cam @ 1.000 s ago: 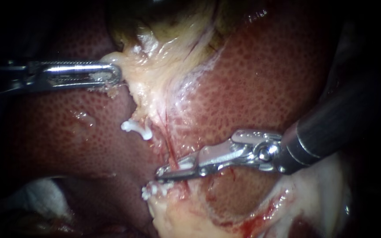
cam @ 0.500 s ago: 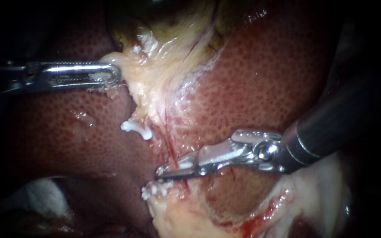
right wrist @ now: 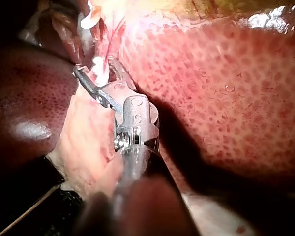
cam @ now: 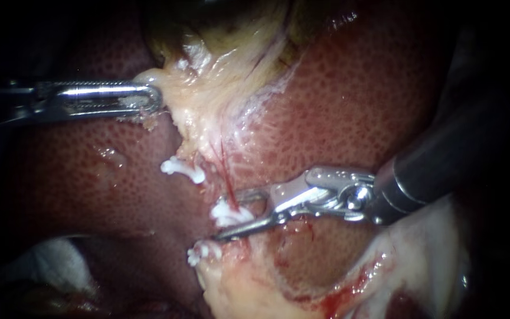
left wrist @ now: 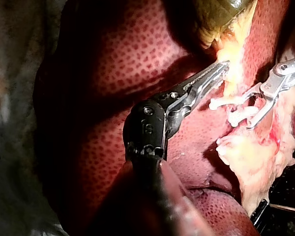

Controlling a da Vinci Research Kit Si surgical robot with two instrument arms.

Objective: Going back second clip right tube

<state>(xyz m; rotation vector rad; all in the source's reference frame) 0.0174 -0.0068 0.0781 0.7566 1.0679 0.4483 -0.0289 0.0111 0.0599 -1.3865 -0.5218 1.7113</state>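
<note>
Between the parted jaws of your right instrument (cam: 231, 215), on the thin red tube (cam: 225, 177), sits the second clip (cam: 224, 212). That hand stands apart and grips nothing. Your left instrument (cam: 151, 97) has its hand clamped on the pale tissue (cam: 202, 112) above, holding it taut over the liver (cam: 355, 106). The clip looks small and stiff, but the tube is likely soft, slick and easily torn, so take hold of neither. Draw straight back, and if you need purchase, use the pale tissue. Count more than three white clips, one red tube plainly seen, and two instruments.
</note>
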